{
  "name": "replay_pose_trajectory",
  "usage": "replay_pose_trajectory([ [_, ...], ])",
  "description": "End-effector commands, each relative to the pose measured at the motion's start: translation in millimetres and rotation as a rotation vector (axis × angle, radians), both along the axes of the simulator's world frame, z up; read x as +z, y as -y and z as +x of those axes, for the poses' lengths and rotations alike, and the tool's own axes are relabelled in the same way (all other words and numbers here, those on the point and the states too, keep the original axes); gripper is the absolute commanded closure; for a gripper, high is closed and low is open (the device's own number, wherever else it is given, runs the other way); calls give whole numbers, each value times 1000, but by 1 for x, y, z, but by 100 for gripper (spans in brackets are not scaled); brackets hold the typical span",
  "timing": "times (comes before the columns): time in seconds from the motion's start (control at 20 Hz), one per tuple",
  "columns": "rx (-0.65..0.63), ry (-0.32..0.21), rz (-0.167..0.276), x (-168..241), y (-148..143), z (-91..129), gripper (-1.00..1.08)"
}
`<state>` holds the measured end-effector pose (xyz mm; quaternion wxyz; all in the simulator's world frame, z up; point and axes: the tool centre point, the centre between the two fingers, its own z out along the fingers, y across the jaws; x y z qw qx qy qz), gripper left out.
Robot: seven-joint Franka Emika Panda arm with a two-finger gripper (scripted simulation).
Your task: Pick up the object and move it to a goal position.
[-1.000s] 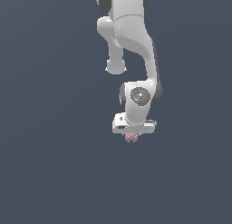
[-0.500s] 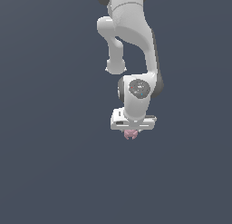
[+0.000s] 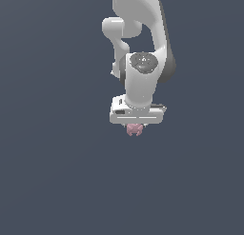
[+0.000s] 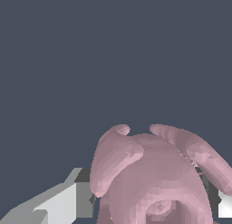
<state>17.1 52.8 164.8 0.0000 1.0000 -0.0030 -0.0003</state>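
The object (image 3: 134, 130) is a small dusty-pink lumpy thing that pokes out just beneath the white gripper (image 3: 135, 126) in the exterior view. Most of it is covered by the gripper's body. In the wrist view the object (image 4: 154, 173) fills the near part of the picture, roundish with knobs along its edge. It sits between a grey-white finger (image 4: 63, 202) on one side and a sliver of the other finger (image 4: 223, 201). The gripper is shut on the object. The white arm (image 3: 138, 39) rises behind it.
A plain dark blue-grey surface (image 3: 52, 172) lies all around the arm in both views. No other objects or edges show.
The arm's lower part has moved toward the exterior view's top, carrying the object with it. The grip on the object has stayed the same.
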Motion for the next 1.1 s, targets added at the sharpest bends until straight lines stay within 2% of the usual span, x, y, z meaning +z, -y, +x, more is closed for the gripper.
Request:
replay_pose_trajectory([
  [0.0, 0, 1, 1, 30, 6, -2, 108],
  [0.55, 0, 1, 1, 129, 28, -6, 108],
  [1.05, 0, 1, 0, 157, 34, -5, 108],
])
